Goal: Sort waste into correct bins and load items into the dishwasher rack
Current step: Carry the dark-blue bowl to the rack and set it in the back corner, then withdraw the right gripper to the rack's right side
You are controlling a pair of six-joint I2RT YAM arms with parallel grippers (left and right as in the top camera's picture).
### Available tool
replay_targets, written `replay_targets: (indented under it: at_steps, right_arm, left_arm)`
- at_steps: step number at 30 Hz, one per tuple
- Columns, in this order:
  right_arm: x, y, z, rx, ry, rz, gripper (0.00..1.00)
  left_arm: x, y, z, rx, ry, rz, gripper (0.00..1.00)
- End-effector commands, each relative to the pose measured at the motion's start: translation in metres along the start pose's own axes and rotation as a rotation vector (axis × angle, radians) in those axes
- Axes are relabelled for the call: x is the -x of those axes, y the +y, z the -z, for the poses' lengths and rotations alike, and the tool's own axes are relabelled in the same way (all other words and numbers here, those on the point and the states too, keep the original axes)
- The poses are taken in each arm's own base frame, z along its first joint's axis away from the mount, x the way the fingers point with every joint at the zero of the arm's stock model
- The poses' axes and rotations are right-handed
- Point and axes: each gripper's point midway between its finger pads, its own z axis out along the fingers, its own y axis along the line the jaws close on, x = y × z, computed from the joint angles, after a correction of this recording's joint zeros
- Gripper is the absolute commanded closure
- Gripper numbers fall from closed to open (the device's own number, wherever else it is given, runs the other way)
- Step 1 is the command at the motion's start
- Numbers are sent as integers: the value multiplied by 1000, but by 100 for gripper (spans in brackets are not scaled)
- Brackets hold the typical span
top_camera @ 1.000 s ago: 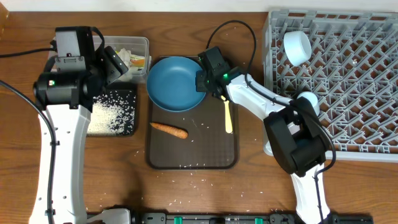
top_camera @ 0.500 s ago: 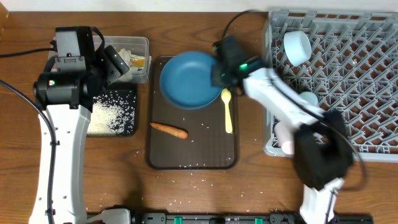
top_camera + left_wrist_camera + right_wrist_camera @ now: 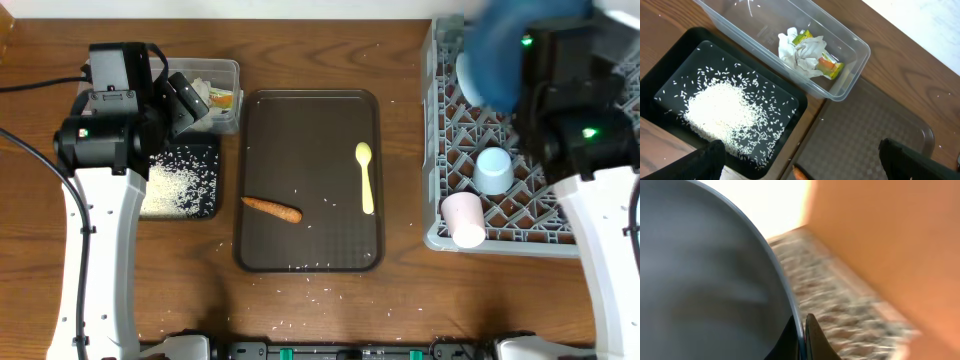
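dark-blue plate (image 3: pixel 493 55) hangs blurred over the far left corner of the grey rack (image 3: pixel 432 150), rim pinched tight by the right gripper (image 3: pixel 801 330). the left gripper (image 3: pixel 800 150) hovers, fingers spread wide, above the black tray (image 3: pixel 670 70) of rice (image 3: pixel 720 115) and the clear tub (image 3: pixel 850 75). the carrot (image 3: pixel 271 208) and yellow spoon (image 3: pixel 366 180) lie on the brown tray (image 3: pixel 310 130).

I'm looking down on a brown wooden desk (image 3: pixel 400 310), its grain running side to side, evenly lit with only soft shadows. Past its far edge runs a pale strip (image 3: pixel 300 8). The right wrist feed is too blurred to show the room.
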Motion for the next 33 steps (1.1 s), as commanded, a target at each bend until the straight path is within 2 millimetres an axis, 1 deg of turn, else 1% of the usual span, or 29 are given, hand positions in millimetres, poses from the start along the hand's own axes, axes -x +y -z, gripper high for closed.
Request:
replay_targets:
  at_steps: [1,3,5,9,12,16,19,21,24,26,30,33]
  right_arm:
    - [22,-61,-16,-350,-92,38,99]
    - [29,-70,-31,-393,-89,70,99]
    - [39,-72,-48,-413,-92,115,99]
    - [55,-57,-94,-363,-98,337,99]
    - [54,-50,-122,-389,-72,550,99]
    - [36,-32,-157,-358,-11,855,99]
    - [16,-7,-182,-257,2,1047,99]
    - [7,3,-195,-223,-2,1087,99]
    - [2,13,-209,-217,-26,1077,99]
    - [-3,20,-218,-210,-35,1106,99]
    - [-24,36,-234,-172,-18,1230,99]
    - [-38,42,-243,-157,4,1251,99]
  left_arm:
    - [0,2,-3,11,6,-12,0]
    - [-1,2,-3,11,6,-12,0]
    - [-1,2,-3,11,6,-12,0]
    - [0,2,-3,11,6,-12,0]
    - [0,2,-3,11,6,-12,0]
    - [0,2,-3,11,6,-12,0]
    - [0,2,-3,11,6,-12,0]
    - [-1,2,-3,11,6,-12,0]
    - [-1,2,-3,11,6,-12,0]
    - [-1,2,-3,11,6,-12,0]
    - [-1,2,-3,11,6,-12,0]
    - [0,2,-3,11,6,-12,0]
